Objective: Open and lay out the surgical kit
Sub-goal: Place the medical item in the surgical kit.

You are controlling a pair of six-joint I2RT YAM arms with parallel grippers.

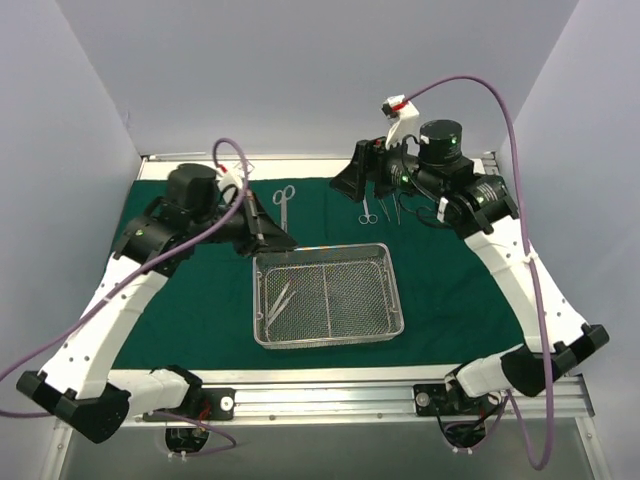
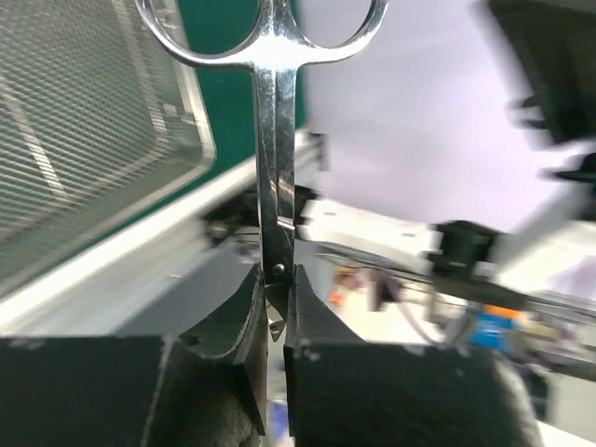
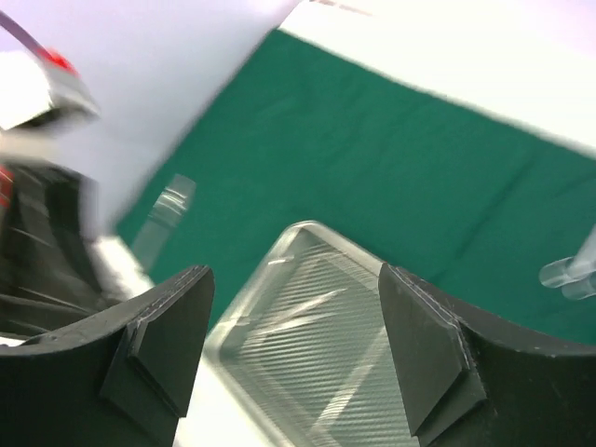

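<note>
Green drape (image 1: 450, 290): dark green cloth, opened flat, running across the middle of the top view from left to right. A pale table edge shows along its far and near sides.

Wire-mesh tray (image 1: 355, 295): silver, rectangular, rounded corners, raised rim. It sits on the drape at frame centre, nearer the bottom edge of the cloth. A bar down the middle splits it into two halves. Tweezers (image 1: 280, 300) lie slanted in the left half; the right half shows only mesh.

My left gripper (image 2: 277, 289): clamped narrow on a pair of steel scissors (image 2: 273, 168). The black pads pinch them at the pivot screw. Shanks run straight up the wrist frame, and the two finger rings are cut off by the top edge. The steel is bright and polished. The tray corner is at upper left of that frame and the background is blurred.

Top view, just above and right of my left gripper: the held scissors (image 1: 285, 207) show against the drape, rings toward the top of the frame.

My right gripper (image 3: 293, 279): jaws spread wide, nothing between the pads. The tray corner and green cloth show through the gap. A clear object at the right edge is too blurred to name.

Top view, upper centre-right, just below my right gripper: small scissors (image 1: 368, 212) on the drape, with more slim steel instruments (image 1: 392, 207) beside them. I cannot tell what kind they are.
</note>
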